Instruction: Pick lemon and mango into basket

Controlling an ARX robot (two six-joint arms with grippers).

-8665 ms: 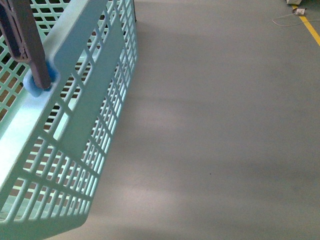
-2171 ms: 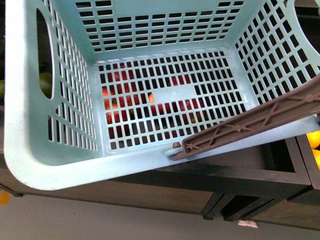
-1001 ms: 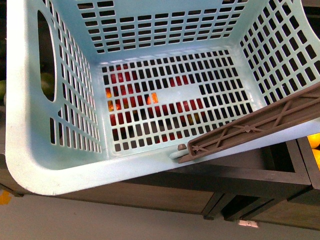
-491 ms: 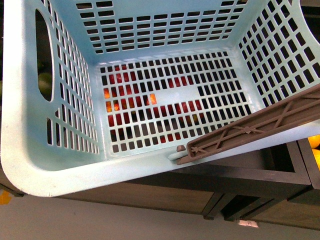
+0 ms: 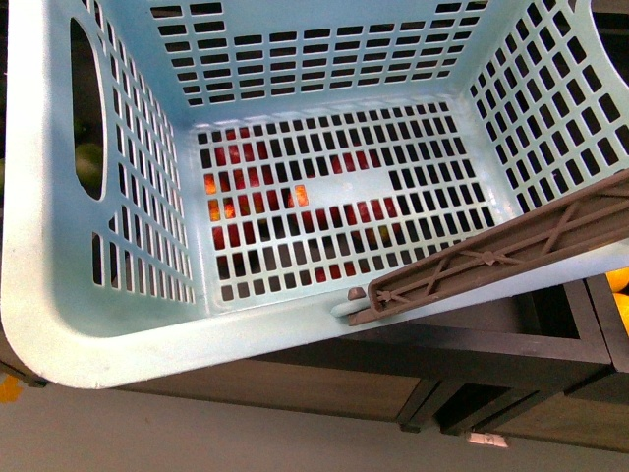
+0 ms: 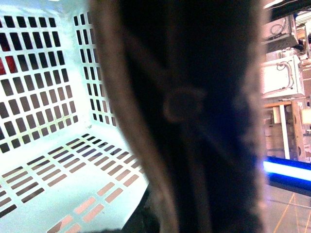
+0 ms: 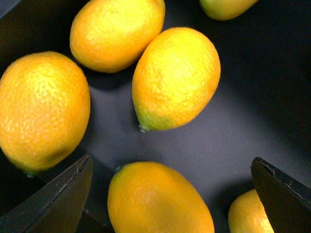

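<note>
Front view, basket: the basket (image 5: 128,334) hangs tilted with its mouth open toward you and nothing inside. Neither claw shows here.
Front view, handle: the brown handle (image 5: 491,261) swings across the near corner and runs out of frame. Likely the carrying point, which leaves the mouth free for drop-ins.
Front view, below: a dark shelf unit (image 5: 472,339) sits under the basket. Red fruit (image 5: 359,208) shows through the floor slots, lying beneath the basket and not in it. A yellow-orange fruit (image 5: 619,280) peeks in at the frame edge, in a neighbouring compartment.
Left wrist view, left claw: the handle fills the view, blurred and hard against the camera. The fingers are not made out, so you cannot tell whether the claw is closed on it. Pale basket interior lies beyond.
Right wrist view, right claw (image 7: 172,182): spread wide, holding nothing, dark fingers (image 7: 60,199) on either side.
Right wrist view, lemon (image 7: 158,201): it lies between the fingers, under the claw, on the dark bin floor (image 7: 233,131). Reads as lined up for a grasp.
Right wrist view, neighbours: a second lemon (image 7: 175,80) lies just ahead of the claw, with a third lemon (image 7: 116,31) beyond it. A fourth lemon (image 7: 41,109) lies near one finger, outside the gap.
Obstruction: that fourth lemon may get nudged on descent, and round fruit could roll.
Mango: not found in any view.
</note>
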